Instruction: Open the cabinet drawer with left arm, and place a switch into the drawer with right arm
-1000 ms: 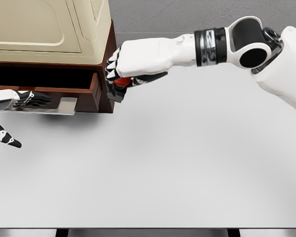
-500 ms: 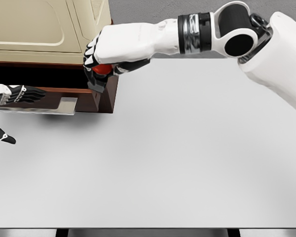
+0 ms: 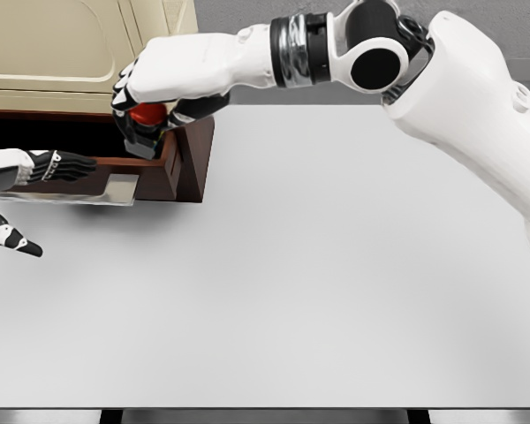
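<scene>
The switch (image 3: 145,124), a dark box with a red button, is held in my right hand (image 3: 150,84), whose fingers curl around it. It hangs above the right end of the open wooden drawer (image 3: 163,168), just inside its right wall. My left hand (image 3: 49,168) lies at the drawer's front near the metal handle plate (image 3: 115,190), its fingers stretched out flat and its thumb (image 3: 13,240) pointing down-right. The cream cabinet (image 3: 71,44) sits above the drawer.
The wide white table (image 3: 336,283) stretches to the right and front of the cabinet. My right arm (image 3: 336,49) reaches across the back of the table from the upper right.
My right hand has carried the switch leftward and slightly up, from beside the cabinet's right corner to above the drawer's right end. The left hand has barely shifted.
</scene>
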`<state>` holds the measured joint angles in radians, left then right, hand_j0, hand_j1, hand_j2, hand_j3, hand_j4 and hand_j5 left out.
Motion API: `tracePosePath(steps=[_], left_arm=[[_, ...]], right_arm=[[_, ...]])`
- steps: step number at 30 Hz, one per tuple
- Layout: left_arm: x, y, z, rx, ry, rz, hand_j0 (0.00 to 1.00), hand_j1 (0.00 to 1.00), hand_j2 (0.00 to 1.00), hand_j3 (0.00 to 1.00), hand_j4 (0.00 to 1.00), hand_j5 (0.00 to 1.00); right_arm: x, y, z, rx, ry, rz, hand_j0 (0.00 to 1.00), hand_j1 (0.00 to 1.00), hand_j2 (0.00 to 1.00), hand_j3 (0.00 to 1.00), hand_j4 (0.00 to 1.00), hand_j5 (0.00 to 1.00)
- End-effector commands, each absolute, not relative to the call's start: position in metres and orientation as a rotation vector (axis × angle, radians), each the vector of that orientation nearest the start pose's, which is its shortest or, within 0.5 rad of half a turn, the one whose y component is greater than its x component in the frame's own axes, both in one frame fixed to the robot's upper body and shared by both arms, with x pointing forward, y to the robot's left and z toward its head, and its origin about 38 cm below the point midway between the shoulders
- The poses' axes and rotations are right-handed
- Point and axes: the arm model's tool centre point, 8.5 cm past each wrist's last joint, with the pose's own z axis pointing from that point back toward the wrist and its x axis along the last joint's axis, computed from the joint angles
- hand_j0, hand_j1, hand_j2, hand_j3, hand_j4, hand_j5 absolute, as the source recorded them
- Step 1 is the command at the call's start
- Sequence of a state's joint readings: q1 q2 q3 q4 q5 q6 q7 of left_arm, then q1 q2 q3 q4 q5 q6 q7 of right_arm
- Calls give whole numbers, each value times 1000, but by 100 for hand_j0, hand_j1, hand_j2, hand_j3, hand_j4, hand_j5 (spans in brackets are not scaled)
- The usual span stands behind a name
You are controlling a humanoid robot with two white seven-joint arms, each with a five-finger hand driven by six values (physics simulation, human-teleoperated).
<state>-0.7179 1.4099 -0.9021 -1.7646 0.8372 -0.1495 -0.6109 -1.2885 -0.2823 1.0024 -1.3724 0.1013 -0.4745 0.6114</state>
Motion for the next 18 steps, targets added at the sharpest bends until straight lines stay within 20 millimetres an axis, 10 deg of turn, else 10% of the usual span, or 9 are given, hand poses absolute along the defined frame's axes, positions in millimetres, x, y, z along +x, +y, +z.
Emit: tracePosePath(steps=[1,18], left_arm=[[351,388,293,-246,-1241,-1264,100,100,100,100,100,100],[346,393,282,-256,-1201,-1249,100,100,100,100,100,100]], right_arm=[[448,-3,378,23,2054,-2540,46,46,46,46,46,46],[453,29,369,99,1945,-2583,46,46,46,46,46,46]])
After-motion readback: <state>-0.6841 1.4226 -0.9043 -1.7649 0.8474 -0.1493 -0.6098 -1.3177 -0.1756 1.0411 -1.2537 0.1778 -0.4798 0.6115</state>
